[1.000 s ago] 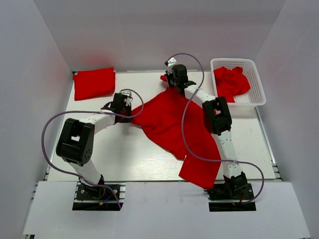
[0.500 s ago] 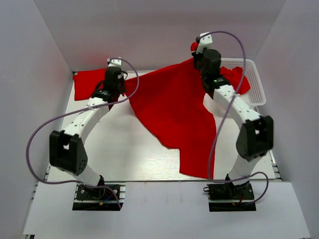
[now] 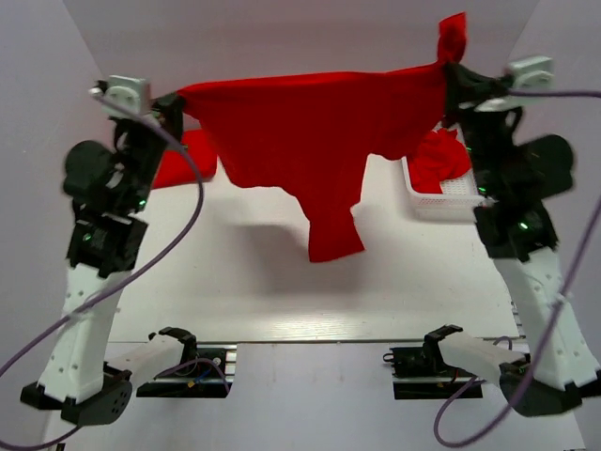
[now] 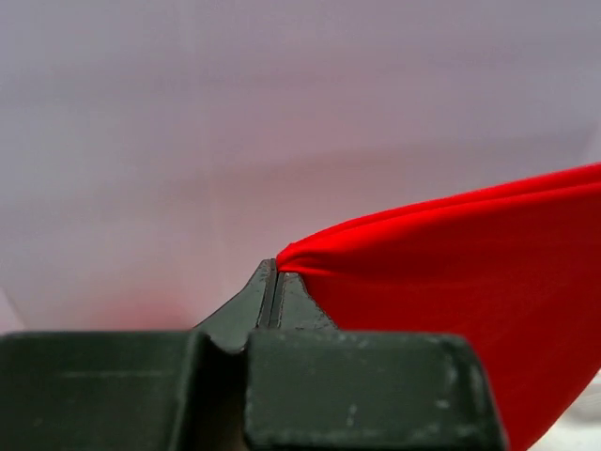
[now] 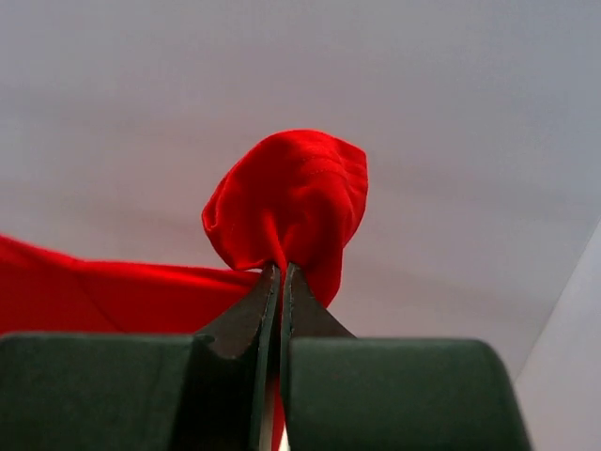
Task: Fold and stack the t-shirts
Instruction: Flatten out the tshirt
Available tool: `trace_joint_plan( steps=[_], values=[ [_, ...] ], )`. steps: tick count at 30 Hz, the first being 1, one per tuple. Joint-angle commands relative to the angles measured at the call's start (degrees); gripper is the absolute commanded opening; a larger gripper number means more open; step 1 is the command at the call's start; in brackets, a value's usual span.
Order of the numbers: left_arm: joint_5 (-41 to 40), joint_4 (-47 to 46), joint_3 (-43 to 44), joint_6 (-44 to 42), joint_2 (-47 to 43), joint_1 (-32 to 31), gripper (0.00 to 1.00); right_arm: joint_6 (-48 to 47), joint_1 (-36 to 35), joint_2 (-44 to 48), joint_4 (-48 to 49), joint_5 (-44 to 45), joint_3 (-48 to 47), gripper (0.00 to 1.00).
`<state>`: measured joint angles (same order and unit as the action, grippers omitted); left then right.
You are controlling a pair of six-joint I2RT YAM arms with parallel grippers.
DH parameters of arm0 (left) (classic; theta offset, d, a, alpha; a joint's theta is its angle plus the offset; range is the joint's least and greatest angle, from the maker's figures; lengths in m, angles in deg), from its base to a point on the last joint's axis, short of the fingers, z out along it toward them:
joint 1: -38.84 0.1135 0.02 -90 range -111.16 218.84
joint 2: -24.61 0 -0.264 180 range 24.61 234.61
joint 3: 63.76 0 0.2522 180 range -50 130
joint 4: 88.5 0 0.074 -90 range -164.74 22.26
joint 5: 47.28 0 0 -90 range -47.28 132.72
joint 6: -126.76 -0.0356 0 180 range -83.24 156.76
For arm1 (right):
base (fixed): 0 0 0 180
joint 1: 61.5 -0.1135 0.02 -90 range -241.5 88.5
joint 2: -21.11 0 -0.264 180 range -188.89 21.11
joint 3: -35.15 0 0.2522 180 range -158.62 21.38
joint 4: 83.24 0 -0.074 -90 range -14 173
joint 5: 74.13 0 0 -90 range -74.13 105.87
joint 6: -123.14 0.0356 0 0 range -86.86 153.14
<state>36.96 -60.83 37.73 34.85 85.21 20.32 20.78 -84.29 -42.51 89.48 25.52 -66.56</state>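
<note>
A red t-shirt (image 3: 310, 136) hangs stretched in the air high above the table, held at both ends. My left gripper (image 3: 177, 101) is shut on its left edge, seen in the left wrist view (image 4: 274, 266) with the cloth (image 4: 470, 254) running off to the right. My right gripper (image 3: 449, 68) is shut on its right edge, with a bunch of cloth (image 5: 291, 202) poking above the fingertips (image 5: 280, 271). A folded red t-shirt (image 3: 183, 158) lies at the back left of the table. Another crumpled red t-shirt (image 3: 439, 160) lies in the white basket.
The white lattice basket (image 3: 451, 193) stands at the back right of the table (image 3: 263, 291). White walls close in the back and both sides. Both arms stand tall at the left and right.
Both arms have risen sharply and spread apart, lifting the t-shirt off the table. It now hangs stretched in the air between the two grippers.
</note>
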Motion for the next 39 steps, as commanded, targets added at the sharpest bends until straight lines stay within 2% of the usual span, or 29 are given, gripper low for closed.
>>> trace_joint_plan(
  steps=[1, 6, 10, 16, 21, 24, 28, 30, 31, 32, 33, 34, 35, 36, 37, 38, 39],
  values=[
    [2.2, 3.8, 7.0, -4.2, -4.1, 1.1, 0.0, -1.1, 1.2, 6.0, -2.3, -1.2, -6.0, 0.0],
    [9.7, 8.8, 16.0, -4.2, -7.4, 1.6, 0.0, -1.1, 1.2, 11.2, -5.7, -3.9, -13.2, 0.0],
    [9.9, 8.1, 16.7, -5.3, -10.5, 1.6, 0.0, -1.4, 1.3, 11.7, -6.4, -6.7, -18.6, 0.0],
    [9.8, 8.8, 17.8, -4.2, -7.7, 1.6, 0.0, -4.1, 1.1, 7.4, -4.2, -0.1, -19.0, 0.0],
    [2.5, 3.5, 6.6, -2.0, -3.1, 1.6, 0.0, -4.7, 1.2, 1.5, 2.3, 6.6, -12.0, 0.0],
    [-4.3, 0.8, -0.8, 0.1, 2.1, 1.6, 0.0, -5.6, 1.3, -6.0, 7.2, 11.8, -5.2, 0.0],
    [-9.1, -4.4, -13.8, 4.7, 10.5, 1.6, 0.0, -4.9, 1.9, -17.0, 11.7, 13.3, 1.2, 0.0],
    [-11.1, -5.2, -16.3, 8.2, 15.1, 1.6, 0.0, -2.9, 2.6, -21.8, 13.3, 11.8, 3.8, 0.0],
    [-11.8, -5.2, -17.7, 9.3, 20.3, 1.6, 0.05, -2.1, 2.7, -23.4, 13.6, 11.4, 5.1, 0.0],
    [-12.7, -6.0, -18.3, 9.9, 23.1, 1.6, 0.19, -1.4, 3.2, -28.9, 13.6, 10.6, 5.6, 0.0],
    [-13.2, -6.0, -18.3, 10.6, 26.3, 1.6, 0.67, 0.0, 3.2, -30.9, 13.6, 10.5, 5.8, 0.0],
    [-13.7, -5.0, -15.5, 11.1, 29.7, 2.2, 0.94, 0.4, 3.4, -33.0, 13.9, 9.4, 5.7, 0.03],
    [-14.5, -3.6, -13.0, 11.8, 37.2, 2.2, 1.0, 0.4, 3.4, -39.7, 13.0, 8.4, 3.3, 0.43],
    [-16.4, 1.8, -9.8, 12.5, 41.4, 2.2, 1.0, 0.9, 3.7, -42.1, 12.0, 7.7, 1.6, 0.58],
    [-17.4, 5.1, -1.7, 13.8, 45.4, 2.8, 1.0, 1.6, 3.7, -47.0, 7.7, 7.1, -0.7, 0.7],
    [-18.8, 8.9, 2.9, 14.9, 49.1, 3.3, 1.0, 2.1, 3.9, -51.7, 1.5, 5.7, -9.4, 0.81],
    [-20.3, 14.8, 7.1, 15.4, 55.6, 3.3, 1.0, 3.7, 3.9, -55.4, -1.3, 5.2, -12.2, 0.9]
  ],
)
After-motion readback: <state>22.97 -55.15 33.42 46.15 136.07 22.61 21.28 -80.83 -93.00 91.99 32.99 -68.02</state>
